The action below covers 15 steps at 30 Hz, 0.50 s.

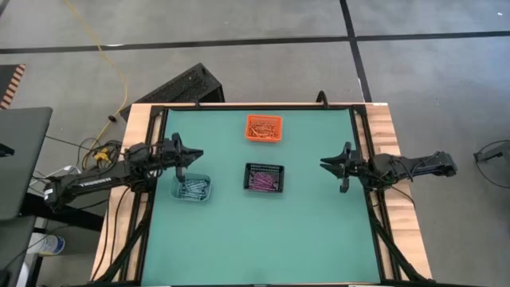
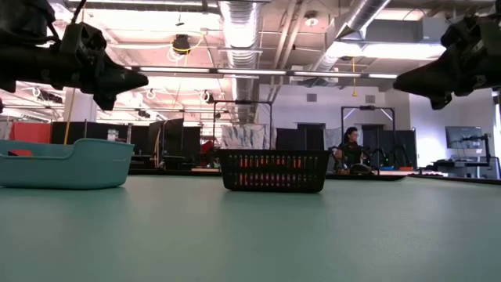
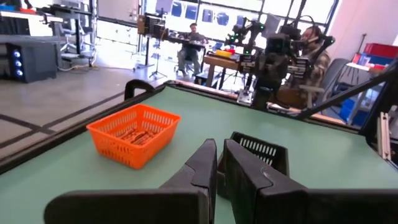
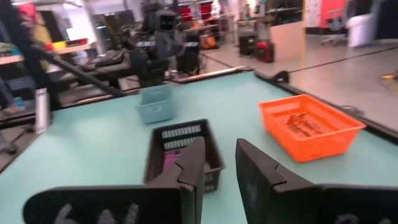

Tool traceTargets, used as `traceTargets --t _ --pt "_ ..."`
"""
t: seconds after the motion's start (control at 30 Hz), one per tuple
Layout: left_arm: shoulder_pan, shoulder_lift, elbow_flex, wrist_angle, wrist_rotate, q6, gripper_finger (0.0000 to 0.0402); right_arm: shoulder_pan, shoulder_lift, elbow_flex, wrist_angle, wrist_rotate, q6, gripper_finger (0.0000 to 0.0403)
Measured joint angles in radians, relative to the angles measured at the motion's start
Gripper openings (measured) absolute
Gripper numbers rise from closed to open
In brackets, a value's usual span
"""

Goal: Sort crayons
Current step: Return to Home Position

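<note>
Bins: three, set apart.
Pale blue bin point(image 1: 176, 191): near; blue-grey crayons point(image 1: 194, 189) heaped, uncountable.
Black bin point(image 1: 264, 166): purple crayons point(image 1: 262, 182) heaped.
Orange bin point(image 1: 264, 118): farthest; orange crayons point(image 1: 263, 130) flat, mixed angles.
Left gripper point(image 1: 197, 155): raised beside pale blue bin, fingers together.
Right gripper point(image 1: 323, 164): right side, jaws slightly apart, empty.

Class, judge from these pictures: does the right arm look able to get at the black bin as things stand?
Probably yes. The right hand hangs above bare green table, with nothing between it and the black bin, whose top is open.
</note>
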<state>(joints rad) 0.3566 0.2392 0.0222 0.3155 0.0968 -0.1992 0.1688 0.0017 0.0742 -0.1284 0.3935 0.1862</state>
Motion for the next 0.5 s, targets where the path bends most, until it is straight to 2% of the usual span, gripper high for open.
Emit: traceTargets --t 0.17,0.4,0.5 --pt "-0.015 -0.027 -0.011 -0.020 -0.005 -0.009 0.0017 0.000 0.000 0.000 0.000 0.079 -0.046 0.0092" --pt "-0.057 -0.026 -0.012 -0.012 -0.033 -0.005 0.0017 -0.018 0.000 0.003 -0.026 0.076 -0.064 0.0092" --pt "-0.076 -0.026 -0.012 -0.011 -0.038 -0.009 0.0017 -0.030 0.000 0.004 -0.037 0.031 -0.064 0.0092"
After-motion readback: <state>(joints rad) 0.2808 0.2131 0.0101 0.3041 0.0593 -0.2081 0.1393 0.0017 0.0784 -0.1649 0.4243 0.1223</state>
